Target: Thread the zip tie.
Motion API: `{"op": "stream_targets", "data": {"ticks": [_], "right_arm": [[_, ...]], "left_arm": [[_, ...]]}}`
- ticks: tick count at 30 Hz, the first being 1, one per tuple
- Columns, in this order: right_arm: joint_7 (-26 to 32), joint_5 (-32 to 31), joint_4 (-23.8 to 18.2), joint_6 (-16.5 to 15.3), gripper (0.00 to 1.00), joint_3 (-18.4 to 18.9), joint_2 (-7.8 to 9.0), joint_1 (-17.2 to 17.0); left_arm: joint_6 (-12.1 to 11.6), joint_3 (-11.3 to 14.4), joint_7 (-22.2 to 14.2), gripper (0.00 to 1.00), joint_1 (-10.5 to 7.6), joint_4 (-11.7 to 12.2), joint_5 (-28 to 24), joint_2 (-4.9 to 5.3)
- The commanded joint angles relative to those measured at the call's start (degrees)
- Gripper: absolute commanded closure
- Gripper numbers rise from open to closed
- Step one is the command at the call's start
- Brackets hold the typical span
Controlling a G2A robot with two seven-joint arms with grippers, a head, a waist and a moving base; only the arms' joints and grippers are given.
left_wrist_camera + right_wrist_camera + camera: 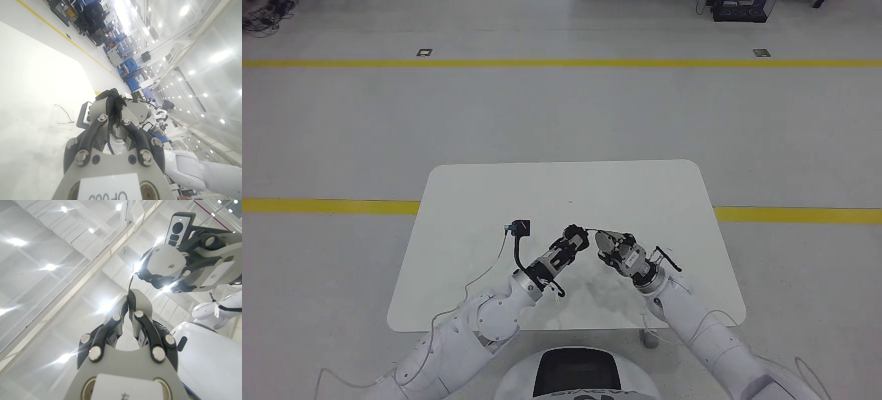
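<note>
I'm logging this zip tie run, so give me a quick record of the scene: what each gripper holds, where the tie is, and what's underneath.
left gripper: shut, tips closed on one end of the zip tie
right gripper: shut on the zip tie, a short dark stretch sticking out past its tips
zip tie: held in the air, bridging the two grippers
arms: grippers tip to tip, close together
underneath: white table
threading: too small to tell whether the tail is through the head

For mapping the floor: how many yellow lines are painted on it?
2. One yellow line crosses the floor far beyond the table; the nearer line runs under the table, partly hidden.
</note>
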Motion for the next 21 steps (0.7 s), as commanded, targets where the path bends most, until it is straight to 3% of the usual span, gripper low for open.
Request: {"op": "stream_targets", "data": {"ticks": [1,21], "right_arm": [[-0.12,0.00,-0.08,0.00,1.00,0.00,0.02,-0.03],[-1.88,0.00,-0.20,0.00,1.00,-1.37,0.19,0.20]], "left_arm": [[0.00,0.04,0.04,1.00,0.03,-0.02,0.00,0.02],[0.00,0.60,0.03,1.00,0.09,-0.52,0.20,0.26]]}}
